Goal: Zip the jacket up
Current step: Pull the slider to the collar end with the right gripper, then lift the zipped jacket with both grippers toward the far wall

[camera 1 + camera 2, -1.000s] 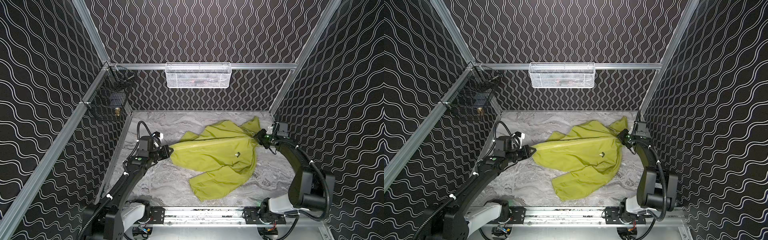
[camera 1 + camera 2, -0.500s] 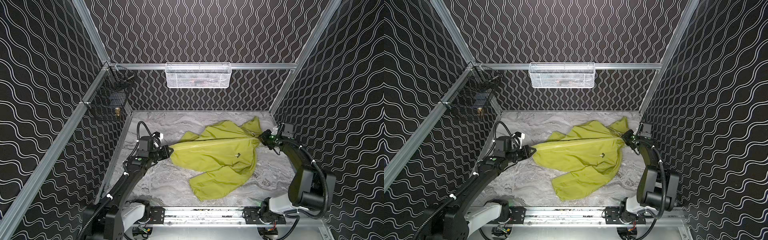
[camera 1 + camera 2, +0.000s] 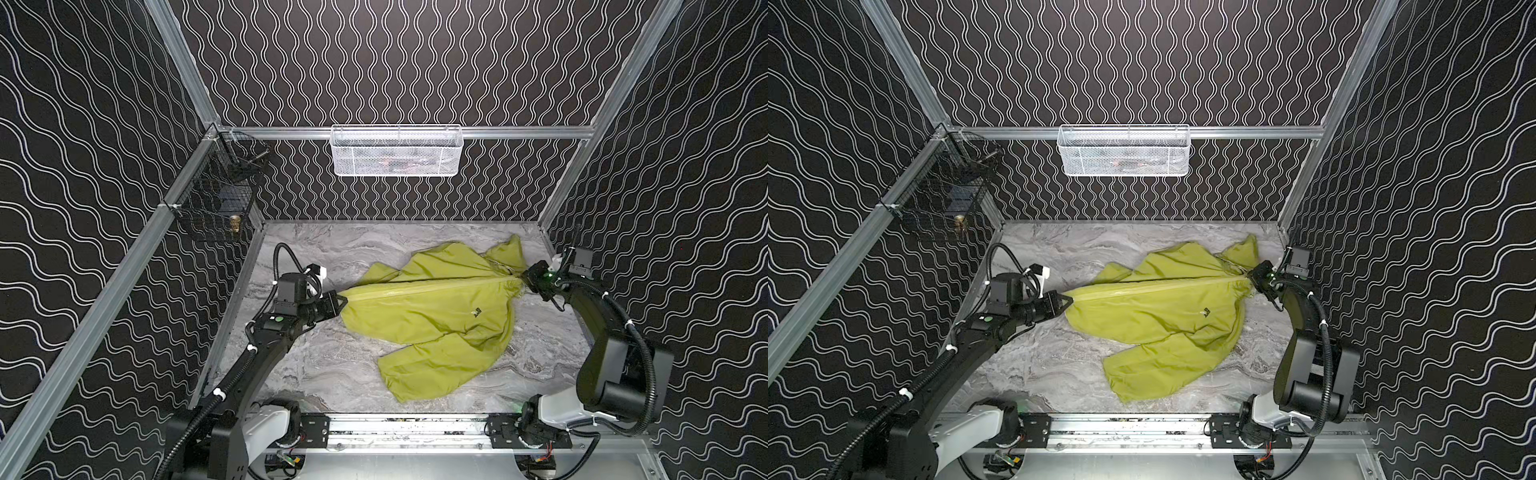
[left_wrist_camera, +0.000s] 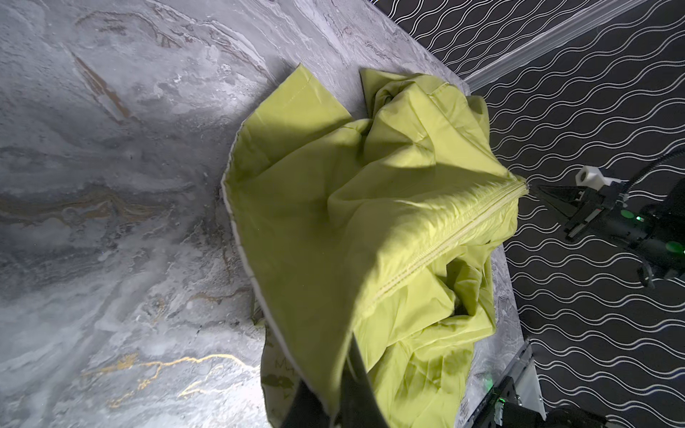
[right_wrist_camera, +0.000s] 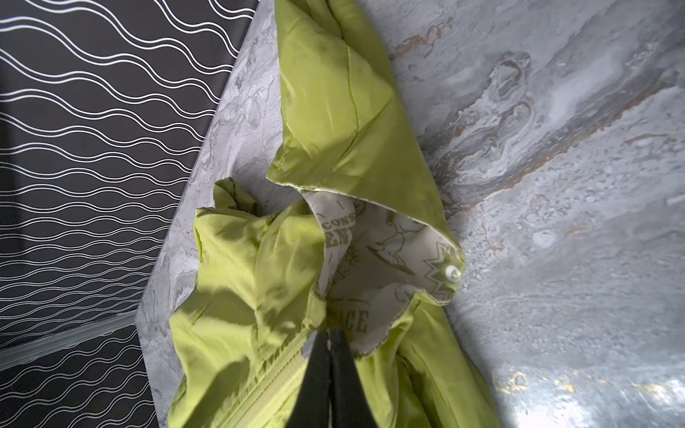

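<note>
Judging the thin yellow-green fabric jacket (image 3: 432, 320) light, limp and slippery, we favour holds at its zipper (image 3: 428, 287) ends. It lies on the grey marbled table (image 3: 332, 249), left gripper (image 3: 343, 297) clamped on its hem end, right gripper (image 3: 522, 281) clamped at its collar end.

Both top views look steeply down from high at the front, sharing the whole table (image 3: 316, 257). Each wrist camera looks close over the jacket (image 4: 333, 222) past its own tip: the left gripper (image 4: 335, 385) and the right gripper (image 5: 330, 337) each sit bottom centre of their frames.
</note>
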Robot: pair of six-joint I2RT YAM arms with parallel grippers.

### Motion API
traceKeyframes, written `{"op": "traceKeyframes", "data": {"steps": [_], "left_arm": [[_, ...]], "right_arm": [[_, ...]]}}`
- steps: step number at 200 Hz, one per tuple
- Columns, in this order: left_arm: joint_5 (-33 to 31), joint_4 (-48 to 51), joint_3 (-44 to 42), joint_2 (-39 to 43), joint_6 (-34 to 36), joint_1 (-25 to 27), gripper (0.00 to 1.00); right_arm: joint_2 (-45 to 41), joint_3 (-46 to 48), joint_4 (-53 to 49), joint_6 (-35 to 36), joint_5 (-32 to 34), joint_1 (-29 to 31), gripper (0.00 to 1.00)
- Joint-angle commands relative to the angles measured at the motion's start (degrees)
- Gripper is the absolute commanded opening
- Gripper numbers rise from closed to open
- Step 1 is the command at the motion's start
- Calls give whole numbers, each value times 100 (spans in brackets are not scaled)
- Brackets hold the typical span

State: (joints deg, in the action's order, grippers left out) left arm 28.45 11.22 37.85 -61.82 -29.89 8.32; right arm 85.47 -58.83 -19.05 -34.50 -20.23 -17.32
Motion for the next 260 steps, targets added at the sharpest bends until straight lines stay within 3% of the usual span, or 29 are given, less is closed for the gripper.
{"op": "traceKeyframes", "data": {"steps": [1, 41, 81, 113, 146, 163, 180, 194, 224, 260], "left_arm": [[-296, -15, 15, 6, 74, -55, 0], [-265, -205, 92, -180, -13, -76, 0], [-268, -526, 974, -1000, -6, -77, 0], [-252, -381, 3054, -2386, 256, -92, 0], [-211, 303, 6277, -3819, 396, -127, 0], [-167, 700, 7757, -4279, 447, -171, 0], [-181, 880, 8469, -4401, 528, -236, 0], [-172, 711, 8180, -4132, 466, -340, 0], [-219, -179, 5804, -2983, 219, -467, 0], [-242, -737, 3026, -1775, -124, -559, 0]], "right_arm": [[14, -59, 173, 11, 594, -85, 0], [53, -60, 353, -33, 193, -96, 0], [231, -230, 1176, -527, -1080, -88, 0], [494, -1113, 2144, -1388, -2000, -87, 0], [884, -2289, 3886, -2813, -2705, -86, 0], [950, -2634, 4797, -3414, -2867, -104, 0], [910, -2782, 5328, -3642, -2920, -114, 0], [801, -2656, 5499, -3589, -2976, -131, 0], [407, -1596, 5363, -3183, -3127, -129, 0], [-102, 527, 5032, -2572, -3386, -119, 0]]}}
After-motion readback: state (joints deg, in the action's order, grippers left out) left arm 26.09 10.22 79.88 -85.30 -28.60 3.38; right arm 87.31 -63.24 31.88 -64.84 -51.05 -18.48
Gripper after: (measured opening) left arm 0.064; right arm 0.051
